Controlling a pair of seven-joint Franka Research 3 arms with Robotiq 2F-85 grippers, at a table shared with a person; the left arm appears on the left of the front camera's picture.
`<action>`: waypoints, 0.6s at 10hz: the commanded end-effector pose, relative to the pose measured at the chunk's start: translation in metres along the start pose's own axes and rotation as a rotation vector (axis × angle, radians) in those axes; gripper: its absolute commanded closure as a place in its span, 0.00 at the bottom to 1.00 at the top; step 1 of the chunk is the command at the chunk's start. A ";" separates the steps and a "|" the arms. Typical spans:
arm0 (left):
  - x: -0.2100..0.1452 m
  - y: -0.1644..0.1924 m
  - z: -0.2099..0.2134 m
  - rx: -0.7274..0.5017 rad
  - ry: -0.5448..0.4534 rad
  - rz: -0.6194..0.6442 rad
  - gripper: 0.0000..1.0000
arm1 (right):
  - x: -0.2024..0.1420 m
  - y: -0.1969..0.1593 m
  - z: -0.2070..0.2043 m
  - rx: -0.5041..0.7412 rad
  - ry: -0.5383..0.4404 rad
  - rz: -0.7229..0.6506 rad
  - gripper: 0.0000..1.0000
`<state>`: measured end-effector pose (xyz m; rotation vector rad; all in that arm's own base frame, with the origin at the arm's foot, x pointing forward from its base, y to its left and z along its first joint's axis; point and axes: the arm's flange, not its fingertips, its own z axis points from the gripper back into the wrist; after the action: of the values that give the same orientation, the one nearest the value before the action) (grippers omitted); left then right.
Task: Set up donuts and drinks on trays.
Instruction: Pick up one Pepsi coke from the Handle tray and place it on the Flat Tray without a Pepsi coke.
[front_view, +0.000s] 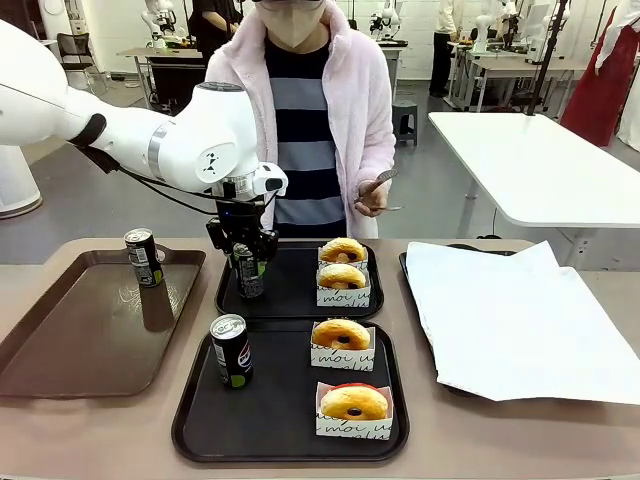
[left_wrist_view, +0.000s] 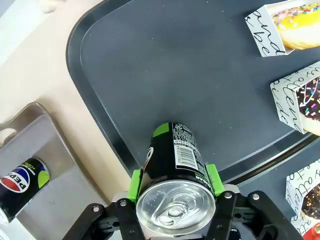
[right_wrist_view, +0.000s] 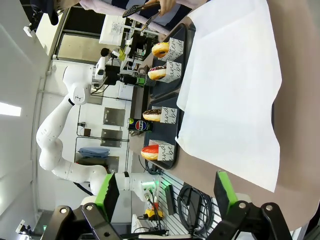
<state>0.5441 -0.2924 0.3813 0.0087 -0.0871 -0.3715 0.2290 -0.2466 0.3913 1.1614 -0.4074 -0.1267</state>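
Two black trays lie in the middle. The far tray (front_view: 290, 295) carries two sleeved donuts (front_view: 343, 250) (front_view: 342, 277) and a black soda can (front_view: 249, 272) at its left side. My left gripper (front_view: 243, 248) comes down over that can from above. In the left wrist view the green pads (left_wrist_view: 135, 181) press both sides of the can (left_wrist_view: 172, 160), which is upright on or just above the far tray (left_wrist_view: 175, 70). The near tray (front_view: 280, 410) carries a can (front_view: 231, 350) and two donuts (front_view: 341, 335) (front_view: 353, 402). My right gripper (right_wrist_view: 167, 192) is open with nothing between its fingers, off the table's right end.
A long brown tray (front_view: 80, 340) at the left holds one more can (front_view: 144, 257). A tray covered with white paper (front_view: 510, 320) lies at the right. Across the table the person holds tongs (front_view: 378, 182) above the far tray's back edge.
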 end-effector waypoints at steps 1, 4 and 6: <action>0.003 0.000 0.008 -0.013 0.004 0.043 0.00 | -0.001 0.000 0.001 0.012 0.003 0.014 0.00; -0.006 0.003 0.029 -0.001 -0.050 0.040 0.10 | -0.001 0.000 0.001 0.012 0.003 0.014 0.00; -0.018 -0.001 0.055 0.005 -0.107 0.024 0.00 | -0.001 0.000 0.001 0.012 0.003 0.014 0.00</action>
<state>0.5380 -0.2905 0.4285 -0.0112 -0.1584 -0.3570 0.2290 -0.2466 0.3912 1.1616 -0.4072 -0.1269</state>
